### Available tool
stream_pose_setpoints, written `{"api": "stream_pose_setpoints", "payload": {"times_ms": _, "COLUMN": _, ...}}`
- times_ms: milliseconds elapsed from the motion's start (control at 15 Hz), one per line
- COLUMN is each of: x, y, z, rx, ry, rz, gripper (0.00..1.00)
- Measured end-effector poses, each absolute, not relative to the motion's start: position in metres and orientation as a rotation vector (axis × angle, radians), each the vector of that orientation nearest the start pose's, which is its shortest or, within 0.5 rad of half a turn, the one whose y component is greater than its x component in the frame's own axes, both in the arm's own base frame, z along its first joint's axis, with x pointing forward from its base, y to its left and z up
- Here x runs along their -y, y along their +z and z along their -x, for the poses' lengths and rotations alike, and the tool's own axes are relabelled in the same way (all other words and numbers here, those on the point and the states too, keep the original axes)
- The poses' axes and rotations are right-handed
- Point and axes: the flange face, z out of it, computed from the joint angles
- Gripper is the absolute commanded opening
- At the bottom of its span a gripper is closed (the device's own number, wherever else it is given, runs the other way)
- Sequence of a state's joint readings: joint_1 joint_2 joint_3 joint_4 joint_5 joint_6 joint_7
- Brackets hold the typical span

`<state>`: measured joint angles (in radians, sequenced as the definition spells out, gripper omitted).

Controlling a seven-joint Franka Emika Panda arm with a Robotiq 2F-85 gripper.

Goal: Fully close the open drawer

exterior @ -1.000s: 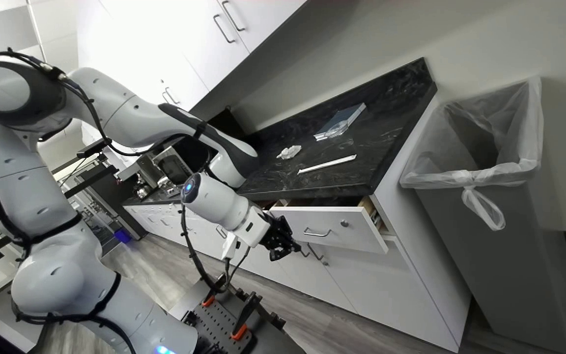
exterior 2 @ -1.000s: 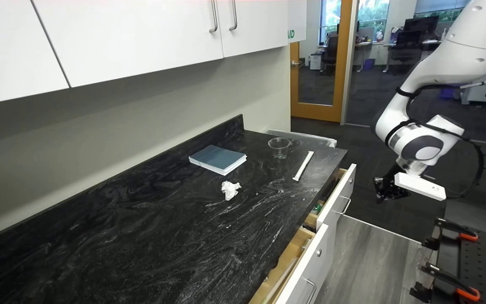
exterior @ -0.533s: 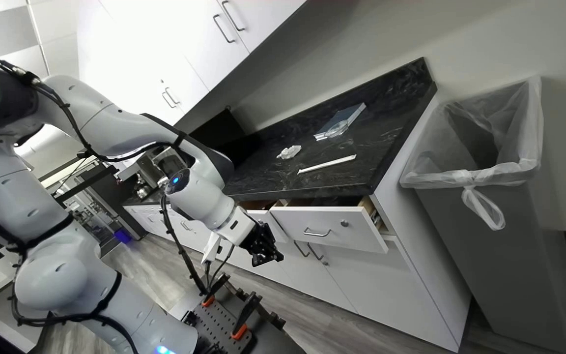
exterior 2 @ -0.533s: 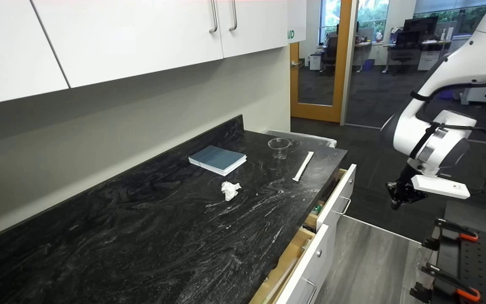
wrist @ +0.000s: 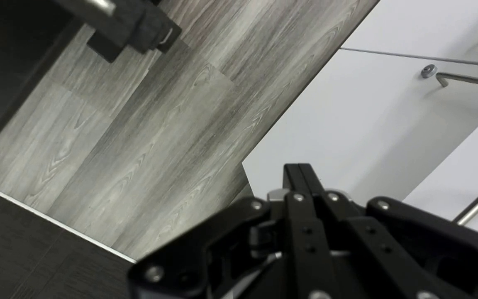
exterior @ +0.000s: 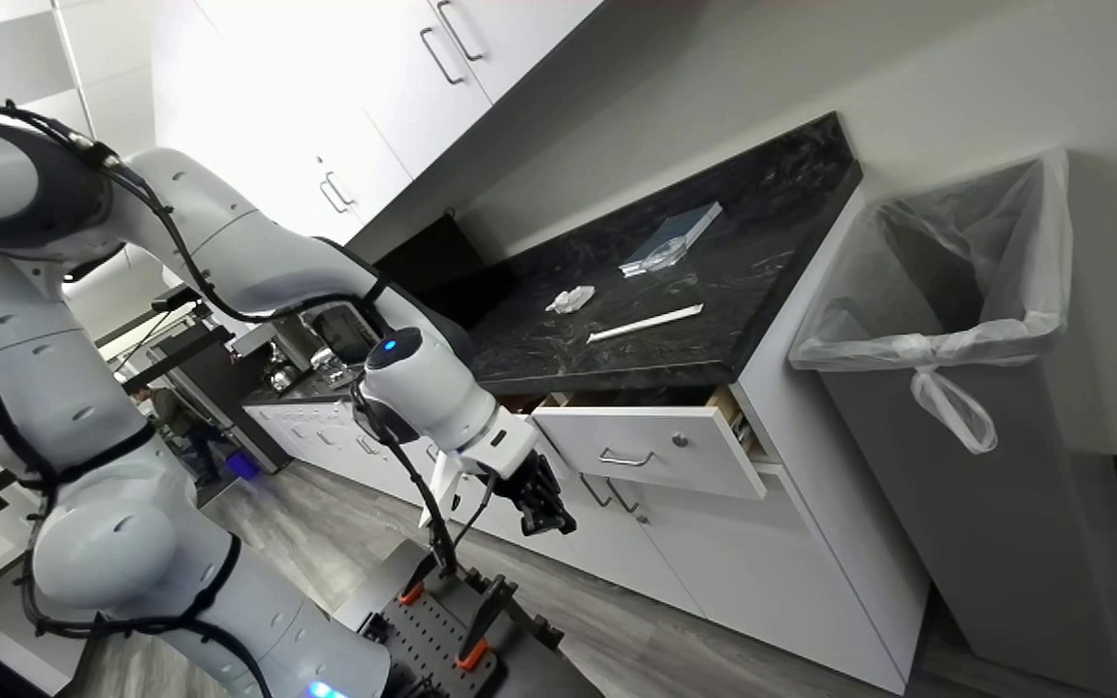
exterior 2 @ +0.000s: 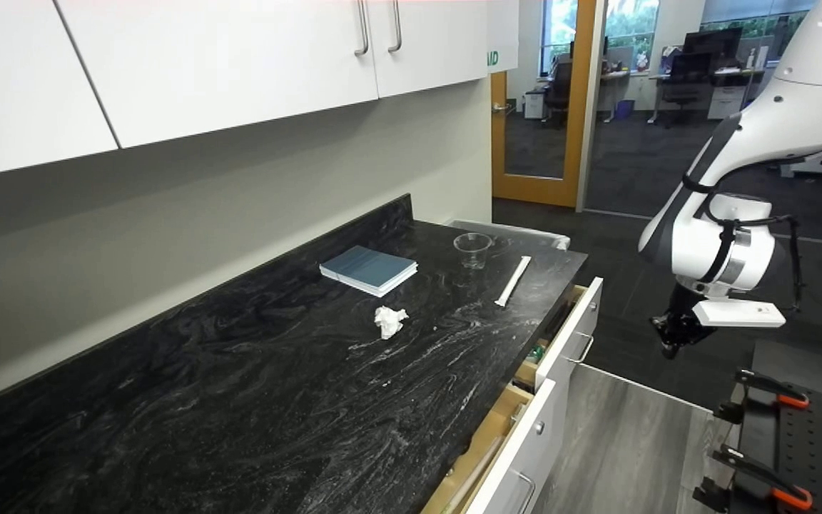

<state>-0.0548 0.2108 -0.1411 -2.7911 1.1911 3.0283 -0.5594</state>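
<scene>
Two white-fronted drawers with light wood sides stand pulled out under the black counter. The drawer [exterior: 651, 448] at the bin end has a bar handle and a lock; its front shows in an exterior view [exterior 2: 572, 335], with small clutter inside, and at the lower right of the wrist view [wrist: 450, 187]. A second open drawer [exterior 2: 521, 453] adjoins it, with long items inside. I cannot tell which one is meant. My gripper [exterior: 549, 525], also seen in an exterior view [exterior 2: 668, 346], hangs in front, apart from both drawers. In the wrist view its fingertips [wrist: 299, 167] meet with nothing between them.
The counter [exterior 2: 275, 400] bears a blue book [exterior 2: 368, 268], a clear cup [exterior 2: 473, 250], a crumpled tissue [exterior 2: 389, 321] and a white wrapped stick [exterior 2: 513, 280]. A tall bagged bin [exterior: 985, 504] stands beside the cabinet. A black perforated platform [exterior 2: 810, 428] with orange-tipped clamps faces it.
My gripper has drawn back from the drawer fronts and dropped a little, then swung slightly in the last half second. The drawers have not moved. A person appears in the background.
</scene>
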Motion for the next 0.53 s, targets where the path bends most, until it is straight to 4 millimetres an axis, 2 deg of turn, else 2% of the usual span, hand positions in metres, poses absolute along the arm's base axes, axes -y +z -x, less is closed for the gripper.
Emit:
{"api": "stream_pose_setpoints", "payload": {"times_ms": 400, "x": 0.153, "y": 0.152, "z": -0.313, "rx": -1.05, "ry": -0.107, "rz": 2.882, "gripper": 0.0}}
{"api": "stream_pose_setpoints", "payload": {"times_ms": 467, "x": 0.154, "y": 0.152, "z": -0.315, "rx": -1.011, "ry": -0.092, "rz": 2.892, "gripper": 0.26}}
{"api": "stream_pose_setpoints", "payload": {"times_ms": 533, "x": 0.154, "y": 0.151, "z": -0.316, "rx": -0.959, "ry": -0.063, "rz": 2.899, "gripper": 0.03}}
